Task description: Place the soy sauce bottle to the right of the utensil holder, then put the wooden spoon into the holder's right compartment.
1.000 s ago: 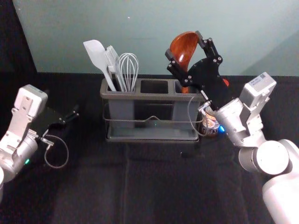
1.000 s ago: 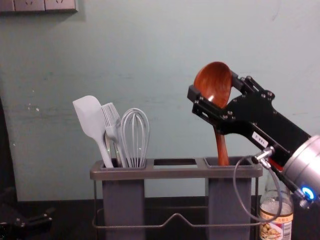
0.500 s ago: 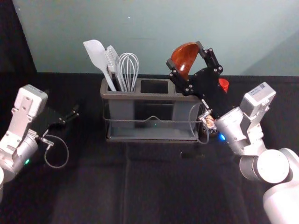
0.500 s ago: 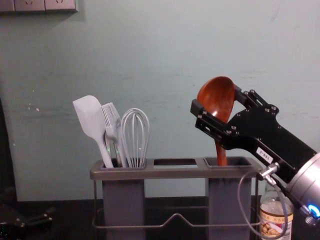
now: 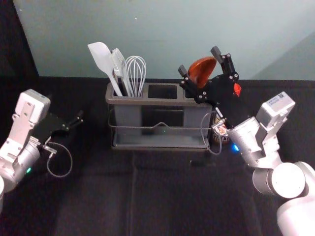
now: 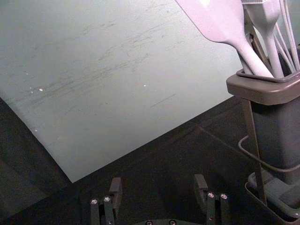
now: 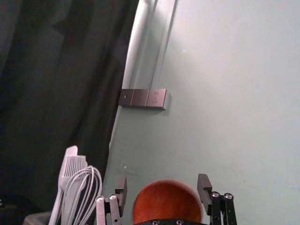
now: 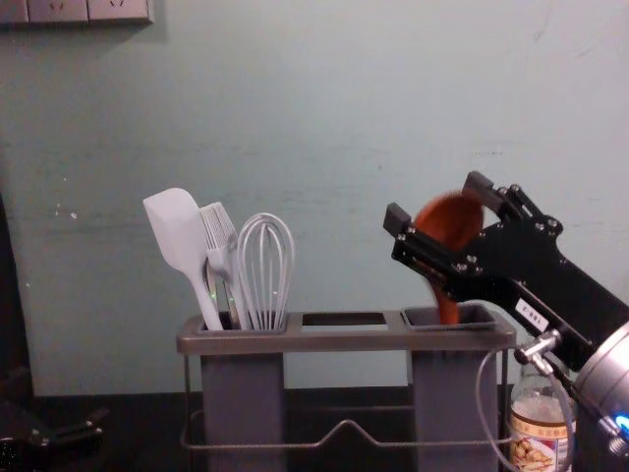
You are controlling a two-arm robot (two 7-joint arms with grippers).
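The wooden spoon [image 5: 203, 70] [image 8: 449, 220] leans with its handle down in the right compartment of the utensil holder [image 5: 147, 102] [image 8: 339, 340]. My right gripper [image 5: 199, 61] [image 8: 437, 203] is open around the spoon's bowl; in the right wrist view gaps separate the bowl [image 7: 166, 202] from both fingertips of the right gripper [image 7: 162, 188]. The soy sauce bottle [image 5: 221, 130] [image 8: 540, 425] stands just right of the holder, partly hidden behind the right gripper and its cable. My left gripper [image 5: 77, 121] [image 6: 158, 186] is parked open at the left, holding nothing.
A pale spatula [image 8: 175, 228], a brush [image 8: 220, 238] and a whisk [image 8: 265, 265] stand in the holder's left compartment. Behind the holder rises the wall [image 5: 162, 29]. Black cloth [image 5: 162, 191] covers the table in front.
My right gripper has opened, letting go of the spoon. Both came down before that, and the spoon's handle sank deeper into the right compartment; its bowl now tilts more to the right.
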